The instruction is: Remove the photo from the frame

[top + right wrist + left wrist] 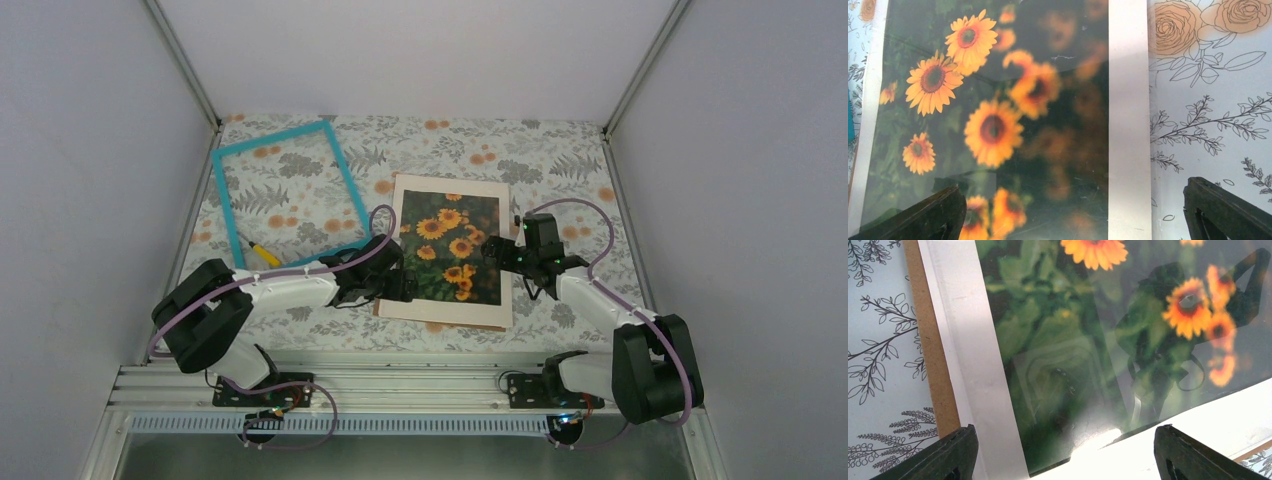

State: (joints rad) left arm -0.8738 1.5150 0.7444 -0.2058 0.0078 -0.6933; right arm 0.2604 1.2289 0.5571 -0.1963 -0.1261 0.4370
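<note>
The frame (271, 137), a thin turquoise rectangle, lies empty at the back left, the tablecloth showing through it. The photo (450, 245) of orange sunflowers on dark green lies flat at the table's middle, bordered by a cream mat (450, 312) over a brown backing board (930, 340). My left gripper (396, 280) hovers open over the photo's (1073, 340) near-left corner, gripping nothing (1063, 455). Open too, my right gripper (497, 250) hangs above the right edge of the photo (993, 125), its jaws straddling the mat strip (1128, 125) with nothing held (1075, 215). The photo's surface is glossy and mirrors the arms.
A small yellow-handled tool (263, 252) lies by the frame's near-left corner. A floral tablecloth (560, 165) covers the table. White walls close in the left, right and back sides. A metal rail (400, 385) carrying the arm bases runs along the near edge.
</note>
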